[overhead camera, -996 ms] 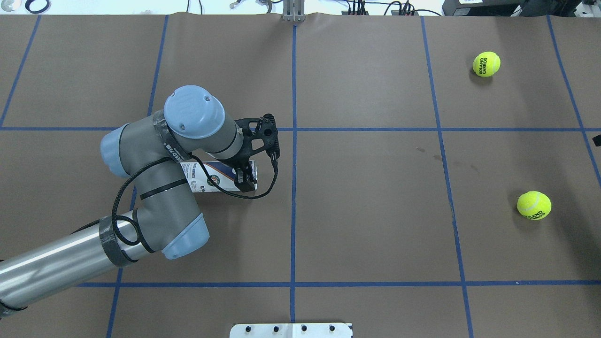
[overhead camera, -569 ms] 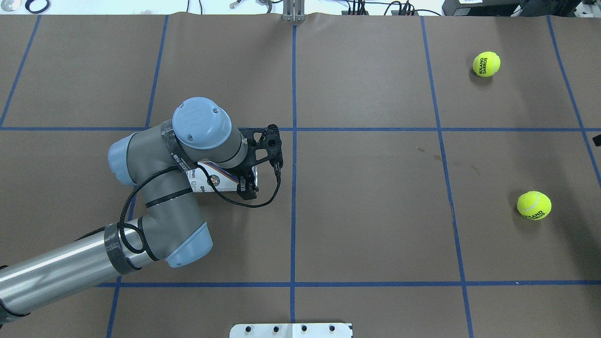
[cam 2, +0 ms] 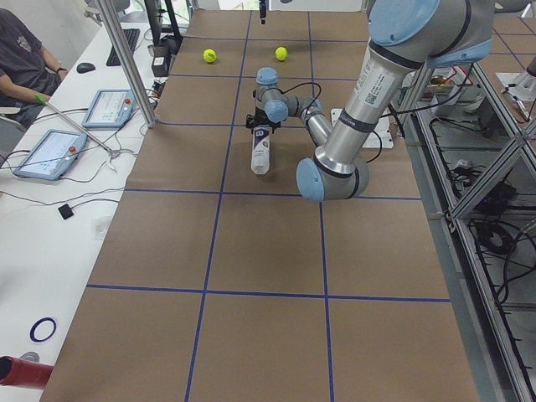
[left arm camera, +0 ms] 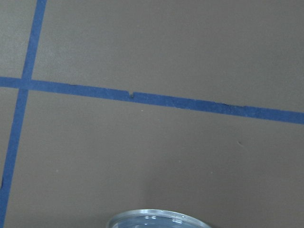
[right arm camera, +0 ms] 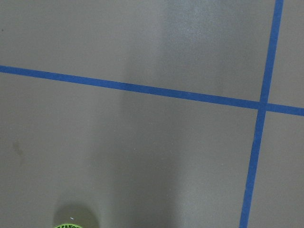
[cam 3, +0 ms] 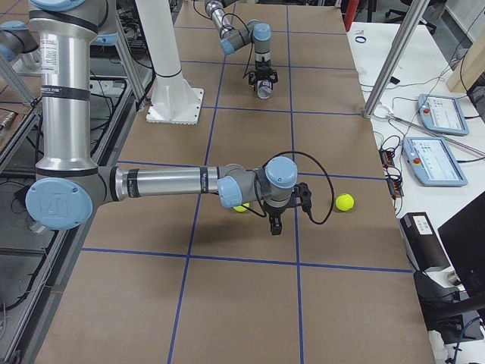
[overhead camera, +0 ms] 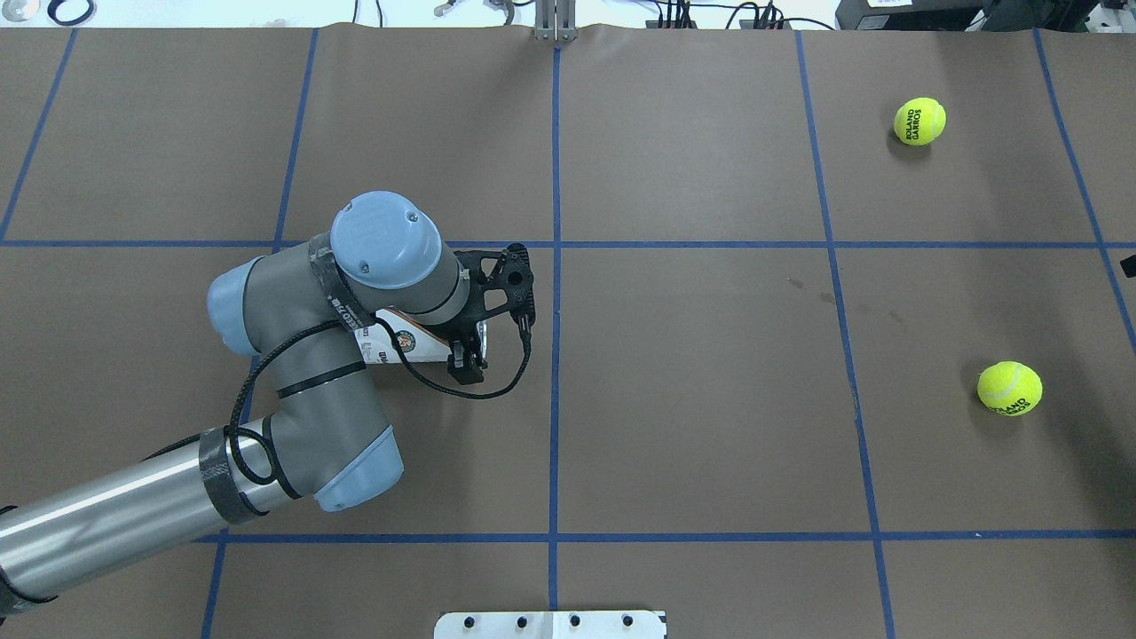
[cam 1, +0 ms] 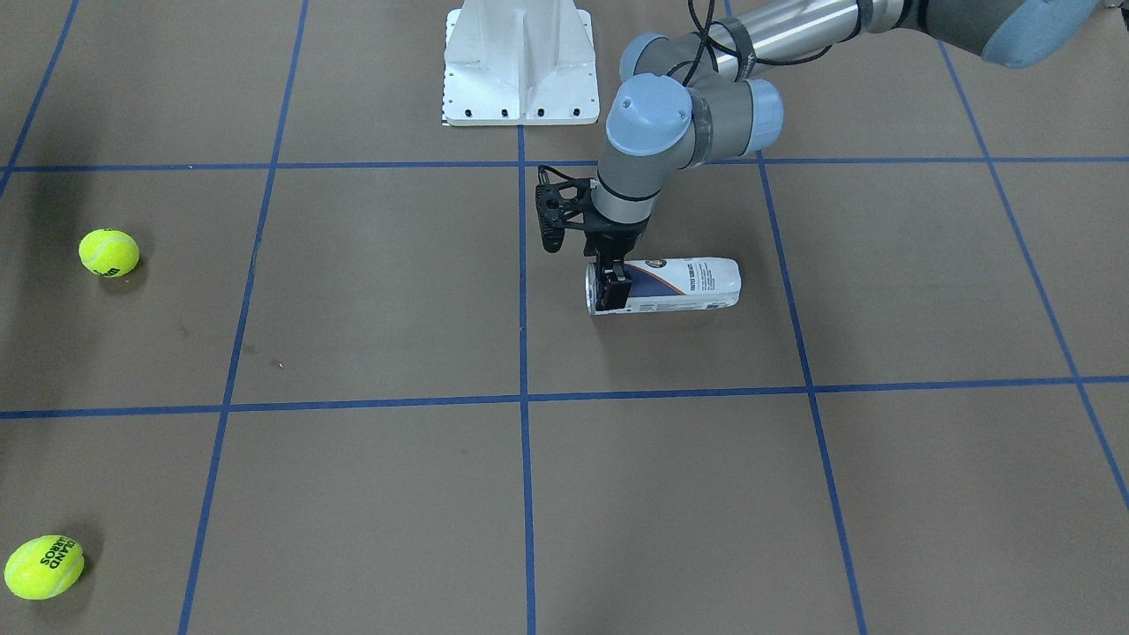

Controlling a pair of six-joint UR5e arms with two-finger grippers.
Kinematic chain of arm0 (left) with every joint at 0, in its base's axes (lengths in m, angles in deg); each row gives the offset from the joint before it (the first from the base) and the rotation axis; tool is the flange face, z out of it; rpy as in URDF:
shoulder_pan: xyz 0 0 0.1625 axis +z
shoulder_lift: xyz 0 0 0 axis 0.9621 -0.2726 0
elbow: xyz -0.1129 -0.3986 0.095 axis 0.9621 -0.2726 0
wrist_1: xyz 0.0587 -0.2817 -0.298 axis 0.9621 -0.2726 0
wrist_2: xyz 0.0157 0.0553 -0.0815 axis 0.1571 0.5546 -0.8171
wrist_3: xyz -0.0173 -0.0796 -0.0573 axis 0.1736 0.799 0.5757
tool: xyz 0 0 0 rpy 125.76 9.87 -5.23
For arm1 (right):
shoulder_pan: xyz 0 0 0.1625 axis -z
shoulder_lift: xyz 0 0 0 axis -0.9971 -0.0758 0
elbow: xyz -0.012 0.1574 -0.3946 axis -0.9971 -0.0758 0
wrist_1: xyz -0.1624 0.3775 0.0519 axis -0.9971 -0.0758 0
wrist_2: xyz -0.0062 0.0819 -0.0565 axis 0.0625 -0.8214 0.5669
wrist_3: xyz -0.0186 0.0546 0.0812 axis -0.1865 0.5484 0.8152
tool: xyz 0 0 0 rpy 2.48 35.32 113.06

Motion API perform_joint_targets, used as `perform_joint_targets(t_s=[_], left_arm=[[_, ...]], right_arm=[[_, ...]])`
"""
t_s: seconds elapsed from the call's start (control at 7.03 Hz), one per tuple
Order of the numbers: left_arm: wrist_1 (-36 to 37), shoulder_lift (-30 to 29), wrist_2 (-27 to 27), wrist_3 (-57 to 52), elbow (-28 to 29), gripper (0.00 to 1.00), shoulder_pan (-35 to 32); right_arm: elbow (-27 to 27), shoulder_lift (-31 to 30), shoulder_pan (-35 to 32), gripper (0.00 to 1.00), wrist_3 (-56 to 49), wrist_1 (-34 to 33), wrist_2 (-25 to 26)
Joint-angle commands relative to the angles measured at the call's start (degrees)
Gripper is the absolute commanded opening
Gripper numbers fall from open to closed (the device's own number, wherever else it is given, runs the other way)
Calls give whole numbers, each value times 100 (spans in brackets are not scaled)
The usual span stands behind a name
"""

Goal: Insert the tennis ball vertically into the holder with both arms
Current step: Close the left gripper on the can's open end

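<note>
The holder (cam 1: 679,282) lies on its side on the brown table, left of centre in the overhead view (overhead camera: 410,344). My left gripper (cam 1: 610,287) points down over its metal-rimmed open end, a black finger (overhead camera: 466,366) on each side of the tube, jaws spread about the tube's width. The rim (left arm camera: 156,219) shows at the bottom of the left wrist view. Two yellow tennis balls (overhead camera: 919,121) (overhead camera: 1009,388) lie far right. My right gripper (cam 3: 274,226) hangs above the table beside the nearer ball (cam 3: 241,206); I cannot tell whether it is open or shut.
The white pedestal base (cam 1: 519,66) stands at the robot's edge of the table. Blue tape lines (overhead camera: 555,390) grid the brown surface. Tablets and cables lie on a side bench (cam 2: 50,151), where a person sits.
My left arm has shifted slightly right and lowered over the holder's open end. The holder and both balls have stayed in place.
</note>
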Motion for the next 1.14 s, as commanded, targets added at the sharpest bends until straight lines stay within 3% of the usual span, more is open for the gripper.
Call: perform_joint_targets(t_s=[0.0,1.0], left_arm=[[95,-14,160,-99,-6,99,42],[86,-93,415,-257,20,99,218]], right_arm=[[9,0,0,99,3,0,0],[0,0,0,99,3,0,0]])
